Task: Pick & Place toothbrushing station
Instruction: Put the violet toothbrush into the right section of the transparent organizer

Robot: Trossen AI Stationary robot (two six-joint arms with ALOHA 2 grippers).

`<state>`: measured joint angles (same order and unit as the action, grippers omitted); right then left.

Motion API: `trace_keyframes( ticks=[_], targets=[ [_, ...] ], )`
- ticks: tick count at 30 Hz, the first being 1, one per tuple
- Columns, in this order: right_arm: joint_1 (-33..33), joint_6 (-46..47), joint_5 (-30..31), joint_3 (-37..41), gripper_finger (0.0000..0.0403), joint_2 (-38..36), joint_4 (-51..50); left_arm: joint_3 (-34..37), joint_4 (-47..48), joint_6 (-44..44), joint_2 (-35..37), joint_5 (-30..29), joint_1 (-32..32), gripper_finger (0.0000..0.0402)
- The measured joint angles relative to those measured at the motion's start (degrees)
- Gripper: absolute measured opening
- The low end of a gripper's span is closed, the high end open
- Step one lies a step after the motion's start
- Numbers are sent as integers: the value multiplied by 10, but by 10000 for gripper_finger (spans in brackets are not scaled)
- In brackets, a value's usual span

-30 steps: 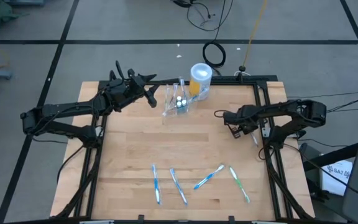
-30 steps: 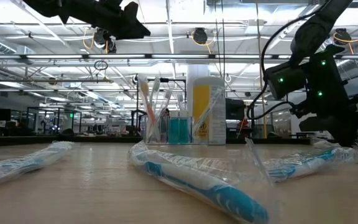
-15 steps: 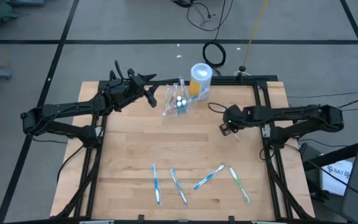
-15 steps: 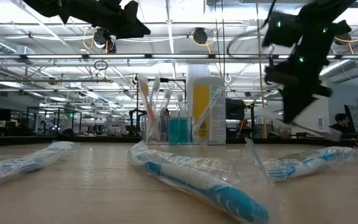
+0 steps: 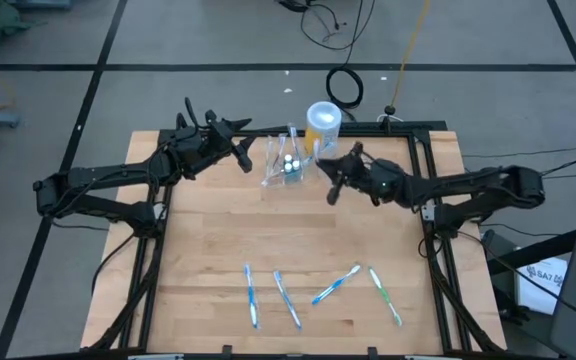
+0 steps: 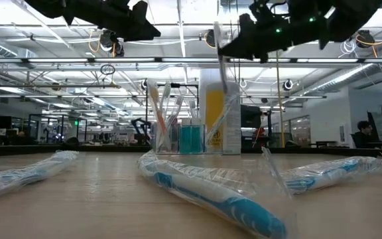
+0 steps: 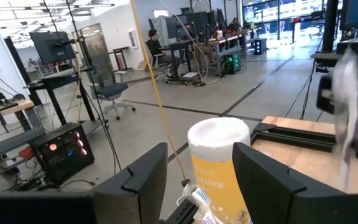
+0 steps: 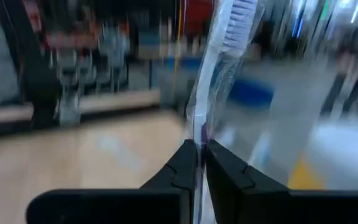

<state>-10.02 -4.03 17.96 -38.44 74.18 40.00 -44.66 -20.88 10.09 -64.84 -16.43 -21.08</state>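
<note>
The right gripper (image 5: 330,180) was seen raised near the clear cup (image 5: 288,163) at the table's far edge, its fingers (image 8: 185,165) pinched tight on a wrapped toothbrush (image 8: 219,68). The cup stood just beside the yellow container (image 5: 322,128). The left gripper (image 5: 240,147) was held spread, grasping nothing, at the cup's other side. 4 wrapped toothbrushes (image 5: 318,290) were laid along the near edge.

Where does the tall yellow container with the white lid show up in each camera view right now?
High view: the yellow container stands at the table's far edge, near the middle, beside the clear cup.
Low view: it is centre frame, behind the cup, below the right pincer.
Left wrist view: it is at lower centre, between the left pincer's fingers.
Right wrist view: it is at the lower right edge, blurred.
Shared landmark: the clear cup of toothbrushes next to it.
</note>
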Motion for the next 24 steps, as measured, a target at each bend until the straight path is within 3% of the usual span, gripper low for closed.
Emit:
trace_keyframes(
  ticks=[6,10,15,24],
  targets=[
    [-2,-141,0,5,17,118,261,0,3,-1,0,0,0,189],
    [-19,-177,2,5,17,193,354,0,15,-1,0,0,0,189],
    [-64,-140,32,5,18,261,382,0,26,-1,0,0,0,189],
    [-102,-69,14,5,18,324,355,0,27,0,0,0,0,189]
  ],
)
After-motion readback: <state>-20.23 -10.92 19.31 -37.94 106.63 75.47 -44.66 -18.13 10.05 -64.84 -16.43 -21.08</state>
